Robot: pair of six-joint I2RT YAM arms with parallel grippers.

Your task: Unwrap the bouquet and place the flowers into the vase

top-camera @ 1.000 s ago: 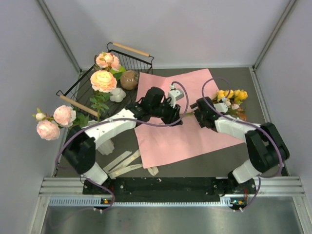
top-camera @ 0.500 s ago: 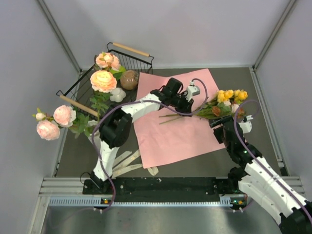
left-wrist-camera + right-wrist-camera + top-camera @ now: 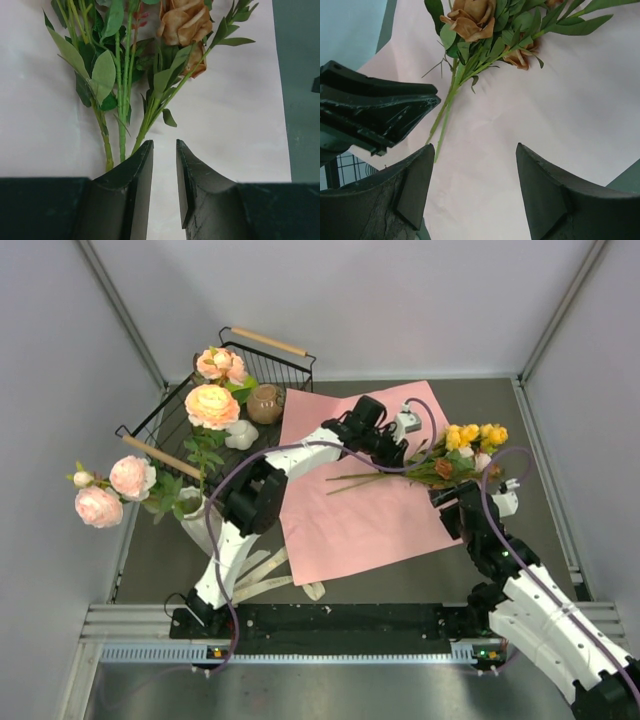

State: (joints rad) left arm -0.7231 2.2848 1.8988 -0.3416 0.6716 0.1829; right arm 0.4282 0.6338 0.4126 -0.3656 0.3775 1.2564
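Grey tabletop [image 3: 150, 560] between pale walls: the yellow flowers [image 3: 462, 445] lie on flattened pink wrapping paper [image 3: 350, 525], blooms toward 2 o'clock, stems toward 8. Over the upper stems hovers the left gripper [image 3: 164, 150], jaws slightly parted, nothing between them. At 5 o'clock the right gripper [image 3: 474, 150] gapes empty. What appears to be the vase [image 3: 197, 523] stands at 9 o'clock beside pink roses [image 3: 115, 490].

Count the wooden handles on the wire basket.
2: one handle on the basket's far rim, the other handle on its near-left rim; none seems hidden.
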